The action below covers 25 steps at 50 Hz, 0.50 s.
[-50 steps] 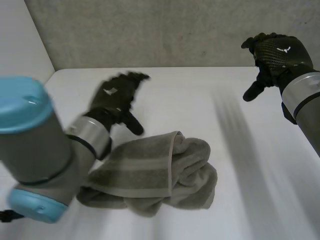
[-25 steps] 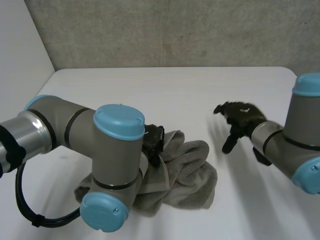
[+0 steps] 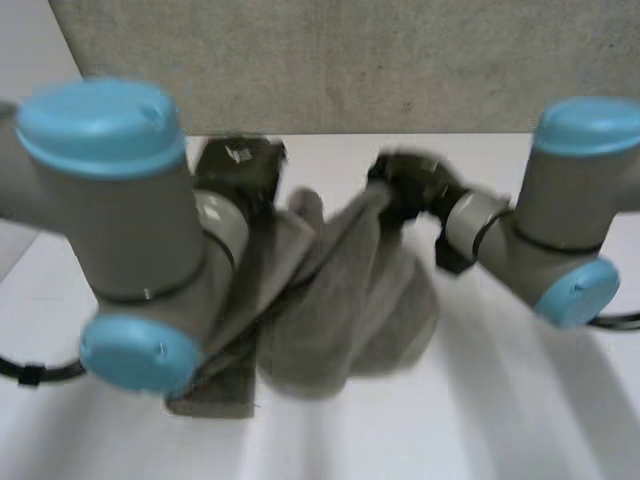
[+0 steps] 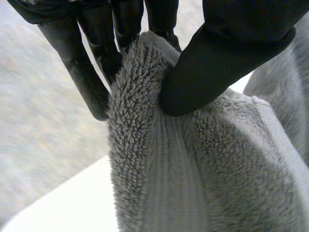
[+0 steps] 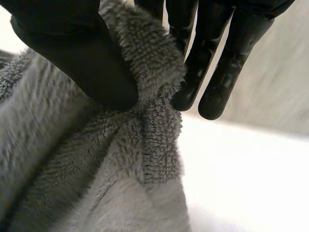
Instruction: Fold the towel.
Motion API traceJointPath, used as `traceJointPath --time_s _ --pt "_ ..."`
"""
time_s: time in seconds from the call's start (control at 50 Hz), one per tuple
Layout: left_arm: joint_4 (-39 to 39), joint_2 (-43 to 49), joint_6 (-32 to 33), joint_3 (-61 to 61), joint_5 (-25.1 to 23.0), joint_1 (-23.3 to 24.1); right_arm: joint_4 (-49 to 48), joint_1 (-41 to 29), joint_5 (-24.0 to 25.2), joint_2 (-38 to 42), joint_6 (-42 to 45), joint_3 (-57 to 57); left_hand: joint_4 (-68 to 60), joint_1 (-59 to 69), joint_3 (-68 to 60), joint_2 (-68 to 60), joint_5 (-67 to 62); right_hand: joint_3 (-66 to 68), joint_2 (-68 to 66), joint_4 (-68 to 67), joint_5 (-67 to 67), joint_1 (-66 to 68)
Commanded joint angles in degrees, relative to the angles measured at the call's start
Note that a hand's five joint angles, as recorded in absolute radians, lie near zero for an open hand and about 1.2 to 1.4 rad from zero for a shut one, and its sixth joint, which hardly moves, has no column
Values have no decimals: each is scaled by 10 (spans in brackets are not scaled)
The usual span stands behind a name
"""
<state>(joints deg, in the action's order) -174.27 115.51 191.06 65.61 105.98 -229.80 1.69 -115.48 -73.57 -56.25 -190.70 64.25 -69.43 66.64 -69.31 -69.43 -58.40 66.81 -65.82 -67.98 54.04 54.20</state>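
A grey terry towel [image 3: 340, 290] hangs bunched between both hands above the white table [image 3: 480, 420], its lower folds still resting on the tabletop. My left hand [image 3: 238, 165] holds one upper edge, thumb [image 4: 227, 63] pressed against the fingers [image 4: 91, 72] with the towel [image 4: 193, 159] pinched between them. My right hand [image 3: 410, 185] grips another upper edge the same way, its thumb [image 5: 77, 53] squeezing the towel [image 5: 87, 169] against its fingers [image 5: 212, 63]. The two hands sit close together, raised toward the back of the table.
A grey wall [image 3: 350, 60] rises just behind the table's far edge. Both arms, the left arm [image 3: 130, 220] and right arm [image 3: 560, 230], crowd in over the table's middle. Bare tabletop lies at the front right.
Both hands came down onto the crumpled towel, closed on its edges and lifted it up and back. The towel went from a heap on the table to hanging between them.
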Motion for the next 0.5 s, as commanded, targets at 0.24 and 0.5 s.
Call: traceJointPath --time_s 0.24,0.5 --pt "-17 -26 55 -96 -96 -93 -172 -44 -118 -197 314 142 -106 134 -107 -106 -116 132 -142 -120 160 258" --pt "-26 -38 133 174 -108 -129 114 -101 -174 -94 437 164 -87 115 -89 -87 -98 -470 460 482 -442 -344"
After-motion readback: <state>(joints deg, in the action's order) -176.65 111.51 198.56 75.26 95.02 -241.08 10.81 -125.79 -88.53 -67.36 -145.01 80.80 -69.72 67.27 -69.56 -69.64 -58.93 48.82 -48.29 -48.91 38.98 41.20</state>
